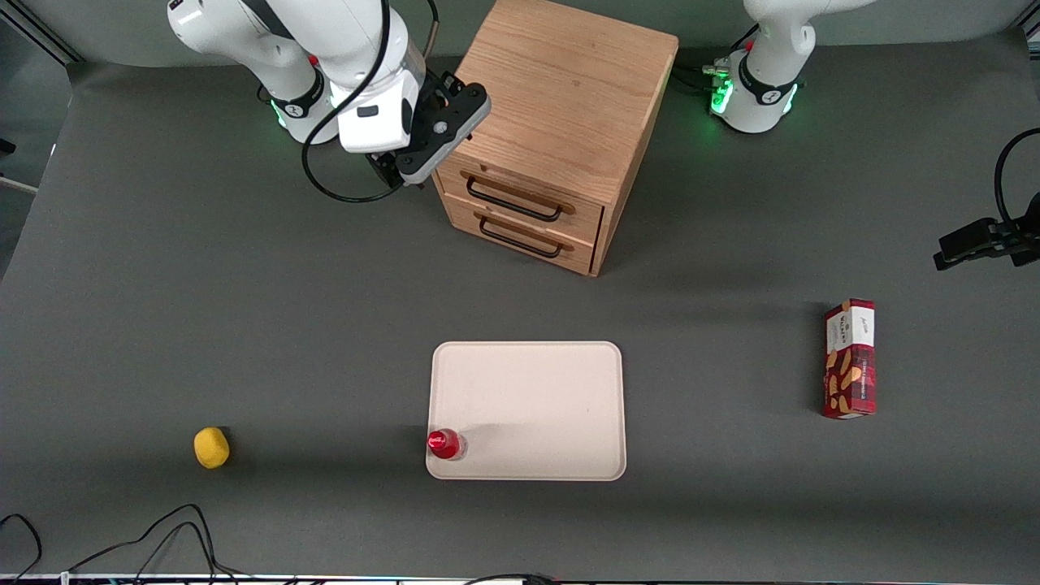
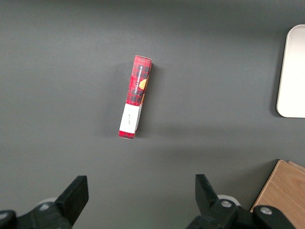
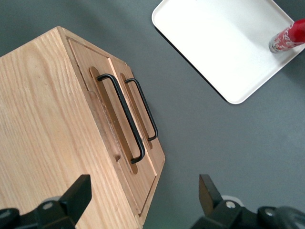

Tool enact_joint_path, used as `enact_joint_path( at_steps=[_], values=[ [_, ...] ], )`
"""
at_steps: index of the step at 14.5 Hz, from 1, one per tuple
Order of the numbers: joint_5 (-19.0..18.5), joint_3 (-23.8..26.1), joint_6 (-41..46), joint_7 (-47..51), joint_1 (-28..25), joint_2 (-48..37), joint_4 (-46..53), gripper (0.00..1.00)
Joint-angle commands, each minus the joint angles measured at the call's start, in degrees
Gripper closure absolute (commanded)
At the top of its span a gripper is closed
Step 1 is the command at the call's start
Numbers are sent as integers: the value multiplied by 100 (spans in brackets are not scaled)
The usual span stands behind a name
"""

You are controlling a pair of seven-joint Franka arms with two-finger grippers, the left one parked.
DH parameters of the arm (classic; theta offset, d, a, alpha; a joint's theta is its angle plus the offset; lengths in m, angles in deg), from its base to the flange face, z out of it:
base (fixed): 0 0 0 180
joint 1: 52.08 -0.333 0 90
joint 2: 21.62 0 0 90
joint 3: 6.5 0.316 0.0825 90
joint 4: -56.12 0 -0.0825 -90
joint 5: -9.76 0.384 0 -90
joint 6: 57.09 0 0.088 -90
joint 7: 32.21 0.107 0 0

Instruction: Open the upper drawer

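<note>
Toward the robots' end of the table, well away from the front camera: light oak cabinet (image 1: 561,122), two drawers stacked, both shut flush. Upper drawer (image 1: 524,191) topmost, wide wooden front, thin black wire handle (image 1: 513,201) across it; bottom drawer (image 1: 520,236) directly below with a matching handle. Front turned somewhat toward the working arm's end.

Handling, judged only: rigid wood, not fragile, likely slides on plain runners with moderate drag; cabinet itself may shift if pulled hard or off-axis. Wire handle (image 3: 121,117) stiff, narrow, probably slick to the pads. Best hold at mid-span of the bar, fingers closing across the wire in the gap between bar and recessed slot. Pull straight out along the drawer's axis.

Gripper (image 1: 406,175) beside the cabinet's upper corner on the working arm's side, above table level, not touching handle or wood. Fingers (image 3: 78,191) spread wide, nothing between them. From the wrist camera, cabinet top edge and both handles in sight ahead of the spread fingers, upper handle the closer of the two. Still apart from the bar; needs to come round in front of the drawer and line up.

Elsewhere on the table: white tray (image 1: 528,382), red-capped bottle (image 1: 444,444) at its corner, lemon (image 1: 211,448), red snack box (image 1: 850,359).
</note>
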Motion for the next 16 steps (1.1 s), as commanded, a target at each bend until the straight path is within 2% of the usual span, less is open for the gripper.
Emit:
enact_joint_path(
  at_steps=[1,5,10,16],
  values=[
    [118,-31,-138,-195,-31,293,139,0],
    [364,-40,-138,-1098,31,679,139,0],
    [364,-31,-165,-1758,39,1005,148,0],
    [355,13,-612,-1821,-66,1304,148,0]
  ],
)
